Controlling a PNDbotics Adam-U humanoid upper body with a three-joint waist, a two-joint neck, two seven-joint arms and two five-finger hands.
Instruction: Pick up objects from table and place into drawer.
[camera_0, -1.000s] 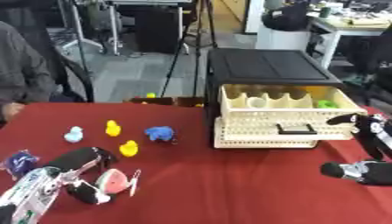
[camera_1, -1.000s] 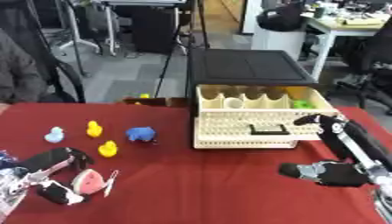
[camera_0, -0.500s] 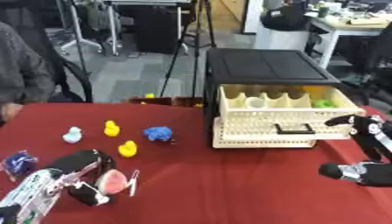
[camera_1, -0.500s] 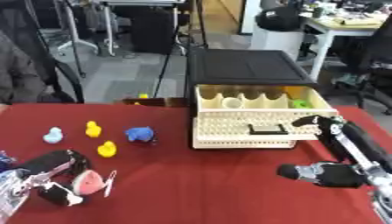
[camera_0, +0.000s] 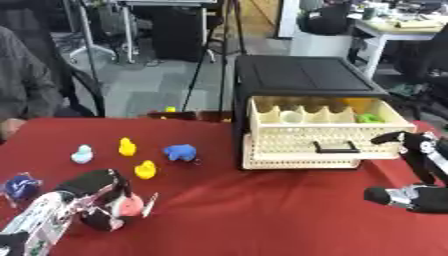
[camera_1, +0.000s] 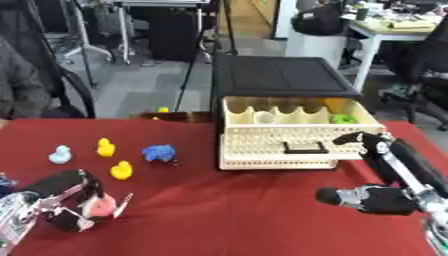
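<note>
Gripping a pink toy (camera_0: 129, 205), the left hand (camera_0: 98, 200) rested on the red surface (camera_0: 254, 210); the right hand (camera_1: 372, 198) hovered with fingers spread beside the open drawer (camera_1: 289, 135).

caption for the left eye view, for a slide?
Left hand curled around a pink toy on the red table; cream drawer open.

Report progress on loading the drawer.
Done: the open drawer already holds a green item and a white one. In hand: the left hand is curled round a pink toy. Left: two yellow ducks, a light blue duck and a blue toy on the table.
</note>
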